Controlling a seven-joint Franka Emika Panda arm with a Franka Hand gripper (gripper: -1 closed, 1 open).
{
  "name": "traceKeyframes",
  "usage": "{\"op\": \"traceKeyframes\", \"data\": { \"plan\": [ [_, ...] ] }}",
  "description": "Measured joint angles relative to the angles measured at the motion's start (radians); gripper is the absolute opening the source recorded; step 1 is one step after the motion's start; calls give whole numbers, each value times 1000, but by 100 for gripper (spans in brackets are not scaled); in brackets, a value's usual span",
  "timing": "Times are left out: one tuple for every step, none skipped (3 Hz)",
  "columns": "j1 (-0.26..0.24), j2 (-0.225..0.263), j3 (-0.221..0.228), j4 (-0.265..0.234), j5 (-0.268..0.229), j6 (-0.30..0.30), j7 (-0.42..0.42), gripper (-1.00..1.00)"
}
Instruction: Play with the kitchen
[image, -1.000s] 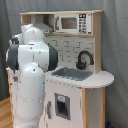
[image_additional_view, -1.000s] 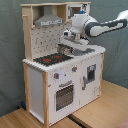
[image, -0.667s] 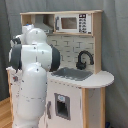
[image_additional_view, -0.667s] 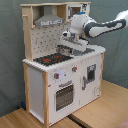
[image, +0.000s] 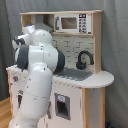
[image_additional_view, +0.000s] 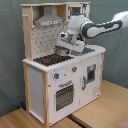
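Grey curtains hang behind the kitchen, which fills the centre of both exterior views. In the second exterior view the hand hovers just above the stovetop, centre frame; I cannot tell if it is open. Descending further, it could strike the burners.

A: Where do we find the tool?
B: In the second exterior view, above the kitchen counter, right of the stovetop, below the hood.
A: And the faucet?
B: In the first exterior view, we see it behind the sink.
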Motion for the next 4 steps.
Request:
{"op": "traceKeyframes", "data": {
  "plan": [
    [65, 44, -41, 39, -38, -19, 15, -100],
    [138, 95, -85, 90, -83, -46, 34, -100],
    [216, 151, -130, 154, -132, -80, 54, -100],
    [296, 209, -172, 229, -182, -120, 70, -100]
  ]
}}
